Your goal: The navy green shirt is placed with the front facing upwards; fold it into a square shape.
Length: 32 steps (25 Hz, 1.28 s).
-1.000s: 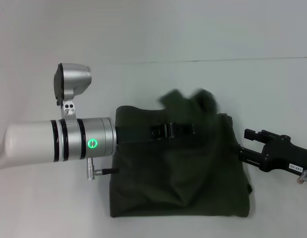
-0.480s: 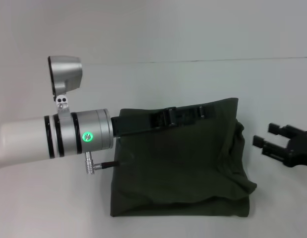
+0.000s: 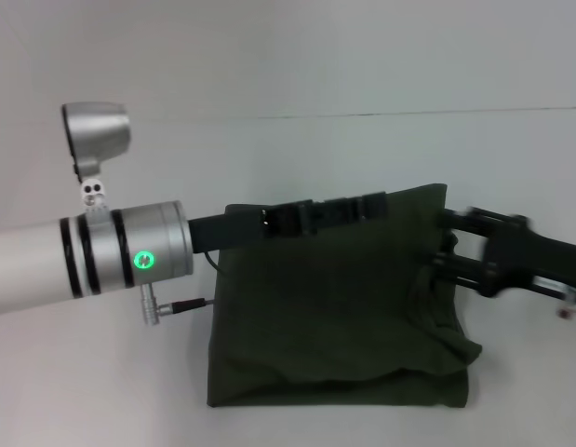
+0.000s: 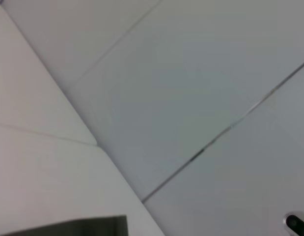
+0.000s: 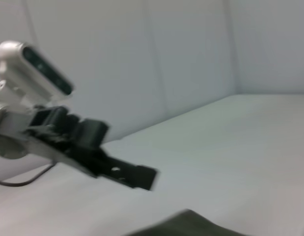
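1. The navy green shirt (image 3: 334, 307) lies on the white surface (image 3: 101, 372) already folded into a rough rectangle, near the front edge of the head view, a little right of centre. Its right edge is lumpy and bunched, and the front edge sags unevenly.
2. Your left hand (image 3: 373, 205) reaches across along the shirt's far edge. It looks flat and is up above the cloth; the fingers are parted, not gripping fabric.
3. Your right hand (image 3: 446, 265) comes in from the right at the bunched right edge, touching or just over it. It is motion-smeared, but the fingers are open.
4. Judged step: tidy or tuck the right side so the outline squares up. Most folding looks done.
5. To do it well, take the whole bunched stack at the right edge, not just the top layer, or the lower layers will drag out.
6. Bring the left hand down onto the far edge as an anchor while the right works; lifting both risks undoing the fold.
7. Pull sideways and low and let the cloth settle flat, then check the corners line up.
8. The left wrist view shows only surface, a wall seam and a dark sliver of cloth. The right wrist view shows the left arm's hand farther off.
9. Writing: none readable. No chest lettering or neck label shows, and a small white tag on the right arm is illegible.
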### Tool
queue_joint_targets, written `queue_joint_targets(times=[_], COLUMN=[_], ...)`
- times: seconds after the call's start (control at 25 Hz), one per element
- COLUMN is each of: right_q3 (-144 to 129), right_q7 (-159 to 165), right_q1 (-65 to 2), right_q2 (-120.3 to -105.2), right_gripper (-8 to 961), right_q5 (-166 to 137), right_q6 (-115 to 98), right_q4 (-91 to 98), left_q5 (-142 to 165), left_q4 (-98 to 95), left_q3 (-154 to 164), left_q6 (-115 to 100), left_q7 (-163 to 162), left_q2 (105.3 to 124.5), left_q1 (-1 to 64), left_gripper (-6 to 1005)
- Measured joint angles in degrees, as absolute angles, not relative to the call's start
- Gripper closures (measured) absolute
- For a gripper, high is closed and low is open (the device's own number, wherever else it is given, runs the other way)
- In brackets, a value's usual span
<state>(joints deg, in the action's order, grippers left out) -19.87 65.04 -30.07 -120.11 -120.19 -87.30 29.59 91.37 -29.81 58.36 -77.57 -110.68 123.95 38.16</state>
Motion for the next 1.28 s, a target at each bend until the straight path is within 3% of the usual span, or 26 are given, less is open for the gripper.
queue_joint_targets(times=[0.32, 0.92, 1.28], right_q3=[-24.54, -27.61, -24.63], right_q7=[65.21, 65.79, 65.44], right_q1=[-37.59, -31.67, -29.96], right_q2=[-120.15, -119.84, -119.62], right_gripper=[249, 248, 248], right_q5=[-120.17, -120.28, -119.85], right_q6=[-75.78, -63.95, -68.17], right_q4=[23.77, 22.42, 24.75], left_q5=[91.55, 91.18, 91.17], left_q4=[-31.91, -33.00, -32.74], left_q3=[52.96, 51.24, 51.27], left_q6=[-80.01, -80.49, -79.95], left_q7=[-109.44, -108.75, -108.51], left_q2=[123.97, 124.01, 124.01], left_q1=[35.22, 33.94, 34.21], left_gripper=[39, 41, 43])
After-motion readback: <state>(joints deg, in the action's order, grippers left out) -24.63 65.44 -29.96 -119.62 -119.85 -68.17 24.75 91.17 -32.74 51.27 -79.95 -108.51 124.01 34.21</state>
